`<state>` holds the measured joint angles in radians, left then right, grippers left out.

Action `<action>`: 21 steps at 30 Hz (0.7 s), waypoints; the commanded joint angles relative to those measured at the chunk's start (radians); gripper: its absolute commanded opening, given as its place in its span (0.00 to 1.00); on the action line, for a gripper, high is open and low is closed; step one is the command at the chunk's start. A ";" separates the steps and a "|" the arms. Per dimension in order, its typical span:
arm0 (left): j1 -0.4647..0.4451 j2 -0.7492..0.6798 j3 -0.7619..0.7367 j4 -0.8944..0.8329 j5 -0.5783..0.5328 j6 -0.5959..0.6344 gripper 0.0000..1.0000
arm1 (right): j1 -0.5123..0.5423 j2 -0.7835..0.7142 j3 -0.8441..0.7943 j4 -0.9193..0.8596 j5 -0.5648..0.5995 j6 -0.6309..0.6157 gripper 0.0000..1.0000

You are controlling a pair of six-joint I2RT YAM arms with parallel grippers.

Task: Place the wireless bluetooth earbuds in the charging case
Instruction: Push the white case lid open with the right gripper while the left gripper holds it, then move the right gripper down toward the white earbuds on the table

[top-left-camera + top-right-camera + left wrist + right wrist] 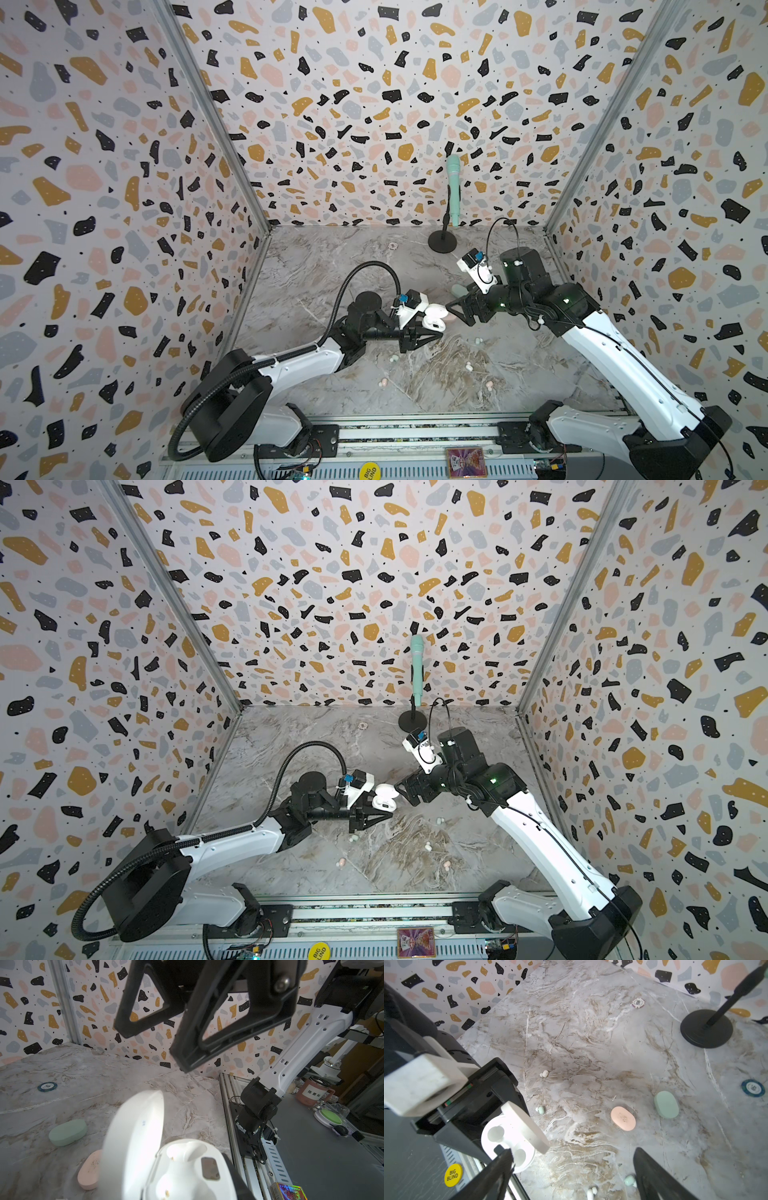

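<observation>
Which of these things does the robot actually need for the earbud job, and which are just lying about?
Job: open white case, loose earbuds, probably the pink case and mint case.
Lying about: white poker chip, blue poker chip, microphone on its stand, yellow BIG BLIND button, card box.

White case [508, 1141], pink case [623, 1118], mint case [666, 1104]

In the left wrist view the glossy white plastic charging case [180, 1167] is blurred and cut off at the edge; its lid hides part of the pale pink pebble-shaped case [88, 1172]. In the right wrist view the right gripper [573, 1150] has black fingers [652, 1176] that run out of frame, one covering part of a pale mint earbud [629, 1180]. In both top views the tiny loose earbuds [468, 367] [428, 846] show as small specks on the table.
</observation>
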<state>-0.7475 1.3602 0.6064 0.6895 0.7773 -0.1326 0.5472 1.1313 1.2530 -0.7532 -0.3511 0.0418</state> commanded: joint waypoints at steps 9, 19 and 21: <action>0.011 -0.085 -0.106 0.146 -0.146 -0.076 0.14 | -0.114 -0.143 -0.236 -0.066 -0.114 0.311 0.96; 0.023 -0.226 -0.223 0.150 -0.282 -0.097 0.15 | 0.065 -0.196 -0.669 0.241 0.025 0.672 0.97; 0.024 -0.247 -0.242 0.155 -0.307 -0.102 0.15 | 0.095 -0.176 -0.701 0.269 0.046 0.696 0.97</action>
<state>-0.7326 1.1503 0.3870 0.7727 0.5285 -0.2214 0.6048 0.9424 0.5732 -0.5911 -0.3645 0.6250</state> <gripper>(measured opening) 0.432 0.970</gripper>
